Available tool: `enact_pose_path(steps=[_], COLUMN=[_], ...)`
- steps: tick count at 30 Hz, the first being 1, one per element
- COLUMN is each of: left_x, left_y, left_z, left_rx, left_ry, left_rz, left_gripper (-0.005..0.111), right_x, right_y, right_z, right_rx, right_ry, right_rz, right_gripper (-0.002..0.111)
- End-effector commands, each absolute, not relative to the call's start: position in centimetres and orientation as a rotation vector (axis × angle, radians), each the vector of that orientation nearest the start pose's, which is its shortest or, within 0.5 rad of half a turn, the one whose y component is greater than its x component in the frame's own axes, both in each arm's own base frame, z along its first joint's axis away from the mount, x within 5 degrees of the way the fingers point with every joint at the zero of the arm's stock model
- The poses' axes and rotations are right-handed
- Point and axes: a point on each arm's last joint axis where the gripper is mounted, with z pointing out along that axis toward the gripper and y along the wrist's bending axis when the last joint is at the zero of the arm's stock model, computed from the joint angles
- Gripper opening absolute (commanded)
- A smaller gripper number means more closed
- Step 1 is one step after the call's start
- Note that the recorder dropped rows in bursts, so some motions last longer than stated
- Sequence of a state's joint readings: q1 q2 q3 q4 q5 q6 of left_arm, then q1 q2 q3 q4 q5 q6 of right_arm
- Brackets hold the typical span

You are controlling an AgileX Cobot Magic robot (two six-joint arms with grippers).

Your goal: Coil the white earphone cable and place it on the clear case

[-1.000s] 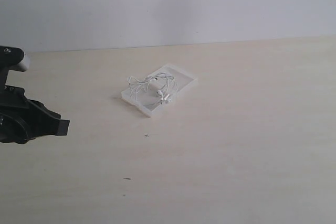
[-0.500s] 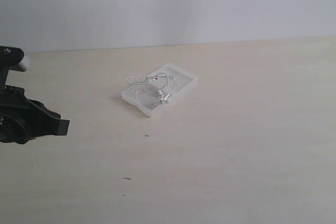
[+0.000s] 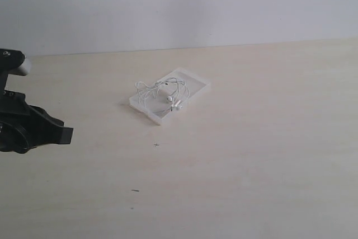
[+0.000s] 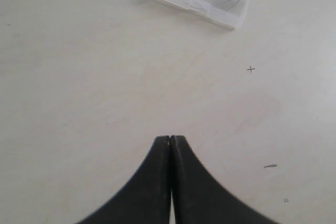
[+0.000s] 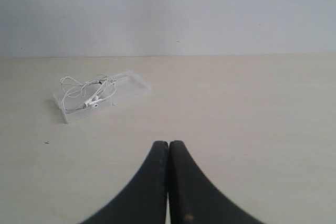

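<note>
The clear case (image 3: 193, 82) lies flat near the middle of the table, with the white earphone cable (image 3: 159, 89) bunched in loose loops on top of it and its earbuds (image 3: 174, 102) near the case's front edge. The same case (image 5: 134, 88) and cable (image 5: 86, 94) show far off in the right wrist view, and the case (image 4: 202, 4) sits at the frame's edge in the left wrist view. My left gripper (image 4: 171, 139) is shut and empty, well away from the case. My right gripper (image 5: 169, 144) is shut and empty too; it is outside the exterior view.
The left arm's black body (image 3: 31, 130) sits at the exterior view's left edge. Small dark marks (image 3: 156, 144) dot the pale wooden table (image 3: 257, 155). A plain white wall (image 3: 179, 4) stands behind the table.
</note>
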State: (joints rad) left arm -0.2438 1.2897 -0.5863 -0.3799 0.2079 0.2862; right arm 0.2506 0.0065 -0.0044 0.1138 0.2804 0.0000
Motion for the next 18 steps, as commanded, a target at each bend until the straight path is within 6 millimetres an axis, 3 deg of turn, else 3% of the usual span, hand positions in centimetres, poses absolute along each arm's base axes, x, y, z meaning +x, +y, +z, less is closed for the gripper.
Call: enact_pose_path(steps=[1, 4, 6, 8, 10, 14, 18], left_x=[22.7, 21.3, 19.1, 15.8, 12.8, 7.8, 5.8], left_y=[-5.5, -3.9, -2.2, -0.5, 0.8, 1.3, 0.7], left_z=[24.5, 28.8, 31.9, 34.7, 36.3, 37.5, 36.2], left_rx=[0.336, 0.237, 0.113, -0.004, -0.079, -0.137, -0.159], left_ry=[2.136, 1.881, 1.724, 1.571, 1.468, 1.363, 1.485], left_rz=[-0.114, -0.065, -0.057, -0.037, 0.014, 0.111, 0.112], left_gripper=[0.0, 0.0, 0.0, 0.0, 0.0, 0.0, 0.0], right_x=[5.3, 5.3, 5.3, 5.3, 5.3, 5.3, 5.3], right_y=[1.6, 1.6, 1.6, 1.6, 1.6, 1.6, 1.6], right_z=[18.8, 18.8, 18.8, 18.8, 18.8, 18.8, 18.8], right_rx=[-0.147, -0.147, -0.147, -0.147, -0.147, -0.147, -0.147], right_ry=[1.76, 1.76, 1.76, 1.76, 1.76, 1.76, 1.76], right_rz=[0.277, 0.277, 0.277, 0.277, 0.277, 0.277, 0.277], right_gripper=[0.0, 0.0, 0.0, 0.0, 0.0, 0.0, 0.0])
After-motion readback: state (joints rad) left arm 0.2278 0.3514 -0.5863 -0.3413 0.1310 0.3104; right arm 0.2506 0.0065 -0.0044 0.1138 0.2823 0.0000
